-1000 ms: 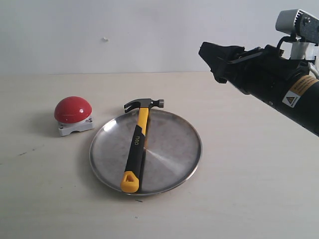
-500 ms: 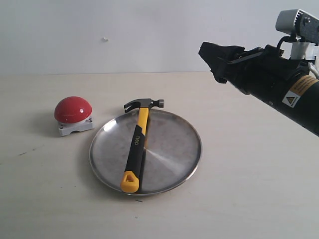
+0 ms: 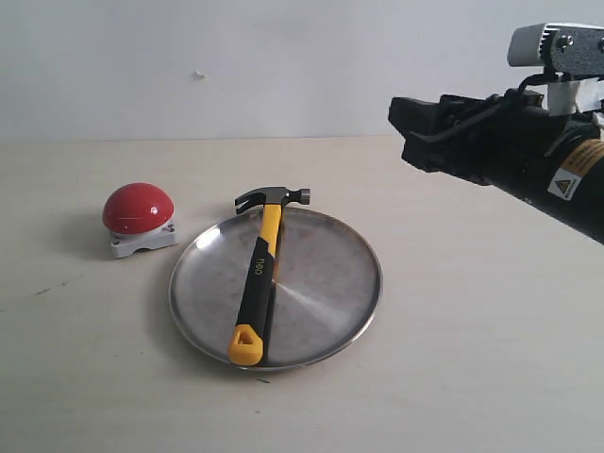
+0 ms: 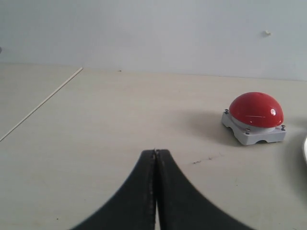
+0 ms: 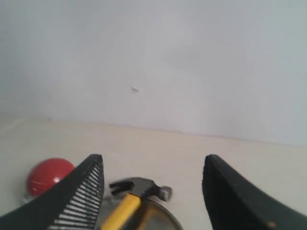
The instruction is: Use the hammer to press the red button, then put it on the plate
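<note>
while across the plate [image 3: 330, 283], hammer [image 3: 258, 281] unheld

Right wrist view is soft all over. There you get only the head and a short bit of handle of the small yellow-and-black claw hammer [image 5: 136, 188]; the rest runs off the frame. The glossy red dome button [image 5: 48, 175] sits partly behind a finger of the right end effector [image 5: 152, 158], base hidden. Round silver metal plate [image 5: 168, 219]: just a rim arc. In the left wrist view the plate's a sliver at the edge, and the left end effector [image 4: 155, 152] is cut off lower down. In the ext. view you can just read the white lettering [image 3: 258, 271] on the handle, and the black right arm [image 3: 528, 165] is cropped.
</note>
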Tool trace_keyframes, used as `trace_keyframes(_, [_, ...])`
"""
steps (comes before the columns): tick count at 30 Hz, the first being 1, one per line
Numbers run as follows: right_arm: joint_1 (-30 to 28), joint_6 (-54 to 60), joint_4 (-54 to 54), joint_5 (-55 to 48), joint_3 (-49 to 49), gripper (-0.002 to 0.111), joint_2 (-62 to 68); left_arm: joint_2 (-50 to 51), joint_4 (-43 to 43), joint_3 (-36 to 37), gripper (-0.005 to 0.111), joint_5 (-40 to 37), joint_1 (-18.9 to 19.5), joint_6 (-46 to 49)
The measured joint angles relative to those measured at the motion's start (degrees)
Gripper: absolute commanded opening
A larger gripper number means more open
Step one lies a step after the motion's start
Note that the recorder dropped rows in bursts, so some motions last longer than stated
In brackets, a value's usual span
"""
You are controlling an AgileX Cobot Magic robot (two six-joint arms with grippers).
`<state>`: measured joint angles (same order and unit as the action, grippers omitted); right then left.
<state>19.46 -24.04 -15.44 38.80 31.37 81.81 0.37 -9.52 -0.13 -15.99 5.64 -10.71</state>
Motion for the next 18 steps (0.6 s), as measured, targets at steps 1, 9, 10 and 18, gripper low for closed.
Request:
trace_keyframes(1, [0.0,2.71,1.27,-4.48,0.0,0.059,-1.98,0.0,0.0,0.0,0.0,0.0,0.0,0.0])
trace_keyframes(9, [-4.03,17.05,13.05,-30.39,0.0,0.059,-20.77,0.0,0.0,0.0,0.0,0.0,0.0,0.0])
trace_keyframes(10, [-5.53,17.17,13.5,-32.49,0.0,0.059,-23.52,0.0,0.0,0.0,0.0,0.0,0.0,0.11])
trace_keyframes(18, [-16.56,17.17,14.25,-45.11,-0.91,0.059,-42.43,0.0,0.0,0.0,0.0,0.0,0.0,0.11])
